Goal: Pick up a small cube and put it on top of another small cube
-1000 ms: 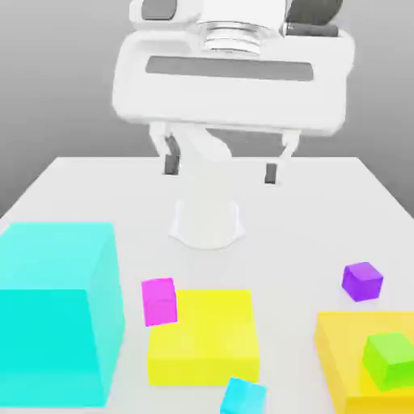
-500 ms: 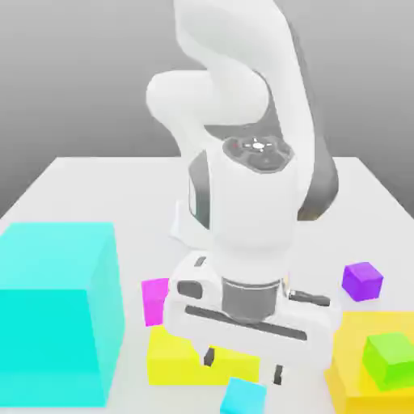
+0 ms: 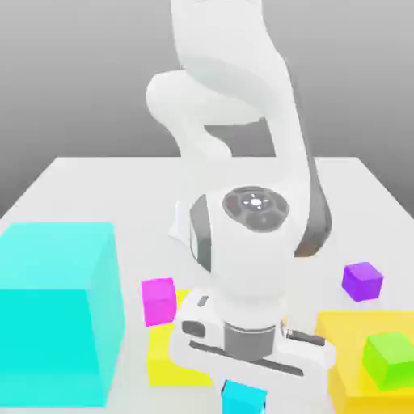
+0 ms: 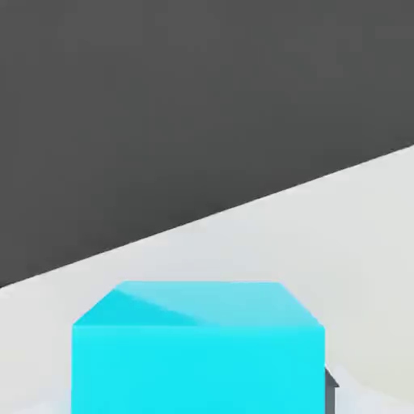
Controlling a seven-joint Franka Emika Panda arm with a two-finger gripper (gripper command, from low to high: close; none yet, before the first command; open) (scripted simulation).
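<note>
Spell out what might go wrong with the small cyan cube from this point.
The pincer is shut on the small cyan cube, so lifting might let it slip if the grip is off-centre.

The yellow block lies right by the hand; a low sideways move could knock it.

If the green cube is the target, it sits on the orange block, so the cyan cube would probably need lifting well above that block to avoid hitting it.

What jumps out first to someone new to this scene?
The white arm dominates the middle of the exterior view, its end effector down at the small cyan cube. Next comes the big cyan block at that view's left edge. Then the bright green cube on the orange block, toward its right edge.
</note>
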